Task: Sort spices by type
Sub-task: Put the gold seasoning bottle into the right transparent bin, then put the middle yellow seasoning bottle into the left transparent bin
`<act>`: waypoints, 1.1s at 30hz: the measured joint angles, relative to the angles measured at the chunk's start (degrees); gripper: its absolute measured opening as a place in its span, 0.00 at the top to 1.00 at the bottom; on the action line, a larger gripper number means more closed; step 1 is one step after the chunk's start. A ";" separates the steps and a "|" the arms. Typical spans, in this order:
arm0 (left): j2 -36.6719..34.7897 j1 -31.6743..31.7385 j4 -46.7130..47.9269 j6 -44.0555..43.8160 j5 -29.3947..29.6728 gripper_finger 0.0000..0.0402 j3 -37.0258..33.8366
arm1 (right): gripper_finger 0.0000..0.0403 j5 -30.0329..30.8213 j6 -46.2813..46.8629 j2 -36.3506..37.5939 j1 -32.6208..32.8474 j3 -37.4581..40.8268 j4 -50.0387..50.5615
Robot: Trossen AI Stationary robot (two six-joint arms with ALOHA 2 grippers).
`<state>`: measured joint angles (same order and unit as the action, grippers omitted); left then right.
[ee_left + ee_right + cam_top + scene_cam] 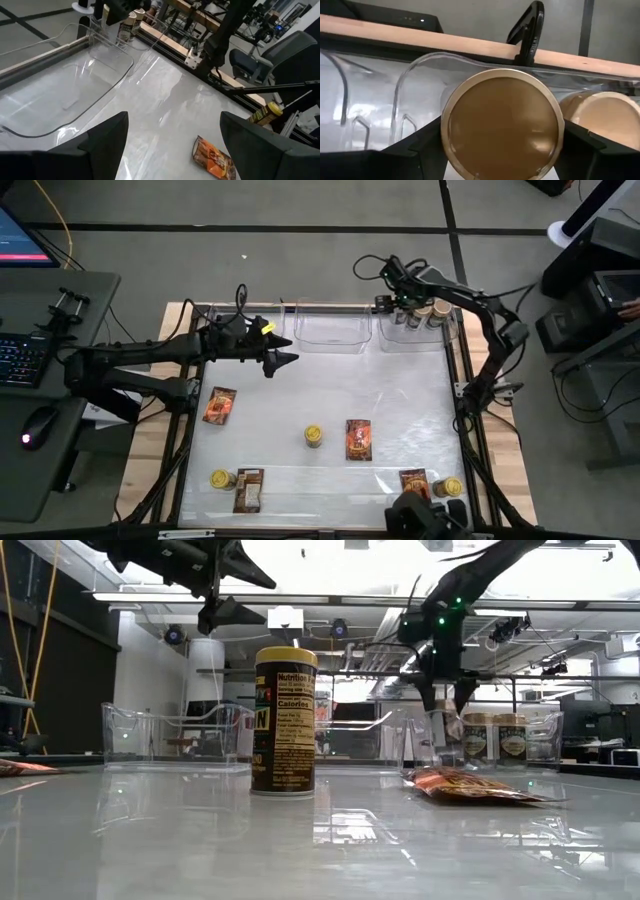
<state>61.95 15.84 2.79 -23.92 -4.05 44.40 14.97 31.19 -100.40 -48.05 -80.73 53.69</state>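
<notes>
My right gripper [405, 305] points down into the right clear bin [440, 340] at the far edge, shut on a tan-lidded jar [502, 127]. Two more tan-lidded jars [430, 313] stand in that bin beside it. My left gripper [283, 352] hangs open above the table near the far left, touching nothing. Three yellow-lidded jars stand on the table: one mid-table [314, 436], one near left [222, 479], one near right [448, 487]. Several red-orange packets lie flat, among them one at the left [219, 405], one at the centre [358, 439] and one near the front [248, 489]. My right gripper comes at the tan-lidded jar from above, pointing down, one finger [427, 145] on each side of it just below the round lid's rim [451, 125]. The lid hides the fingertips. The jar stays upright; whether its base rests on the bin floor I cannot tell.
A middle clear bin [325, 330] and a left clear bin [235, 315] stand along the far edge. A fourth packet [413, 482] lies near the right front corner. A raised frame runs round the table. A desk with keyboard and mouse [40, 425] stands to the left.
</notes>
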 joint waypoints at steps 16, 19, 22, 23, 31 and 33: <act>0.01 0.00 0.61 0.08 -0.02 0.25 0.00 | 0.10 1.04 3.69 -0.87 -0.26 0.00 -0.71; 0.02 0.00 0.64 0.11 -0.02 0.25 0.00 | 0.10 0.92 3.90 -0.87 -0.26 0.00 -0.84; 0.01 0.00 0.85 0.30 -0.02 0.25 0.00 | 0.11 0.91 2.82 -0.39 -0.26 0.00 -1.76; 0.02 0.00 0.96 0.63 -0.02 0.25 0.00 | 0.11 0.93 2.15 0.10 -0.26 0.00 -2.10; 0.01 0.00 2.48 2.16 -0.02 0.25 0.00 | 0.16 2.02 -1.71 5.19 -0.33 -1.84 -1.82; 0.02 0.00 2.63 2.12 -0.02 0.25 0.00 | 0.18 1.85 -1.66 6.38 -0.31 -1.90 -0.39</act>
<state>61.97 15.84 5.41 -21.80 -4.08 44.40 16.83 29.52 -94.02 -48.36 -82.63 53.30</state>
